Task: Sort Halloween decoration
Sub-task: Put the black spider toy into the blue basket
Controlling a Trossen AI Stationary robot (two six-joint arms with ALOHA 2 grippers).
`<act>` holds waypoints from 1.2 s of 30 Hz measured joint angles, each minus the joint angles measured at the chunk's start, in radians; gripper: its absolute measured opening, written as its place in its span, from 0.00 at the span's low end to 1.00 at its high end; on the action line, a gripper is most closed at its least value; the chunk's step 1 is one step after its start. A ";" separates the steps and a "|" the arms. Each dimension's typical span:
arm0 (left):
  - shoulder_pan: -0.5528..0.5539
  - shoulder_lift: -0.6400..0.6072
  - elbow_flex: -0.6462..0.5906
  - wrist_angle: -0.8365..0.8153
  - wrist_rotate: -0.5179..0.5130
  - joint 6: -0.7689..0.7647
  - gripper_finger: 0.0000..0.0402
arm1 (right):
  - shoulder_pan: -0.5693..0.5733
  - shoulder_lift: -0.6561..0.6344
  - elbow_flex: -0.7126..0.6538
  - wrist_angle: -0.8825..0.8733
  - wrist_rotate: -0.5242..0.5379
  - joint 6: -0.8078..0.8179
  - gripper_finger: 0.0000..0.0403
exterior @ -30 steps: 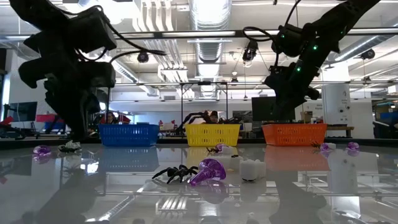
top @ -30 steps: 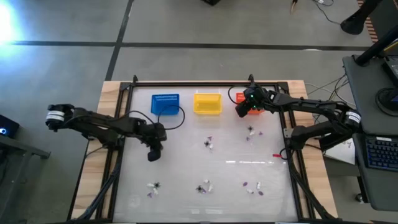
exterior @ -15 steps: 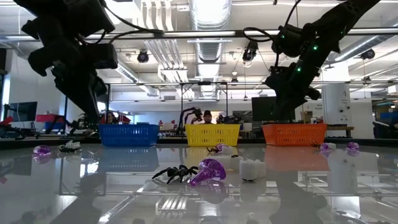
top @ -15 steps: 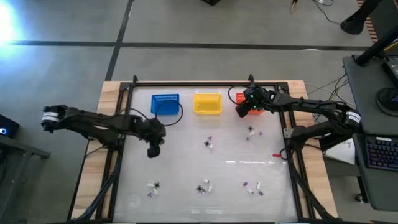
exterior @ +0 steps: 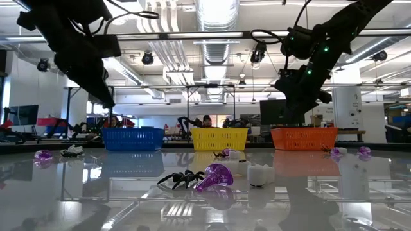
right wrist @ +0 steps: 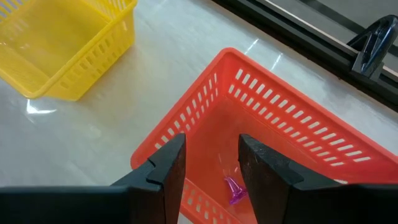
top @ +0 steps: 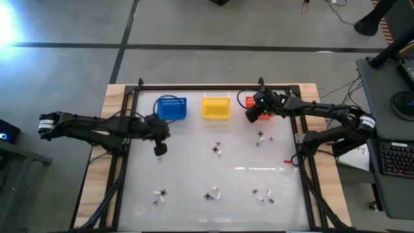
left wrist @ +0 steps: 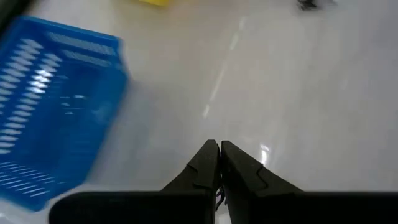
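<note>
Left gripper [top: 159, 149]: high view, left of centre, just below blue basket [top: 172, 109]; clenched. Right gripper [top: 260, 111]: over orange basket [top: 251, 110], upper right, jaws parted, empty. Trinkets [top: 217, 149] scattered centre and lower frame.

Low view: spider [exterior: 180, 178], purple piece [exterior: 216, 176] in foreground.

Left wrist view: fingers [left wrist: 202, 167] pinched; something tiny possibly between, cannot tell. Advice: centre over blue basket before release.

Right wrist view: purple piece [right wrist: 233, 189] lies inside orange basket.

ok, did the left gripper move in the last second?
Yes. In the high view the left gripper, shut, has drawn back toward the blue basket, ending closer to it than before.
</note>
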 joint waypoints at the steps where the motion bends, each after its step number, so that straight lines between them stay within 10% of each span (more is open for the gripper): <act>1: 0.012 -0.006 0.000 0.000 -0.017 -0.001 0.00 | 0.000 0.000 0.000 0.000 0.000 0.000 0.35; 36: 0.516 0.166 0.000 0.270 0.018 0.274 0.00 | 0.044 0.000 0.000 -0.066 -0.030 0.077 0.35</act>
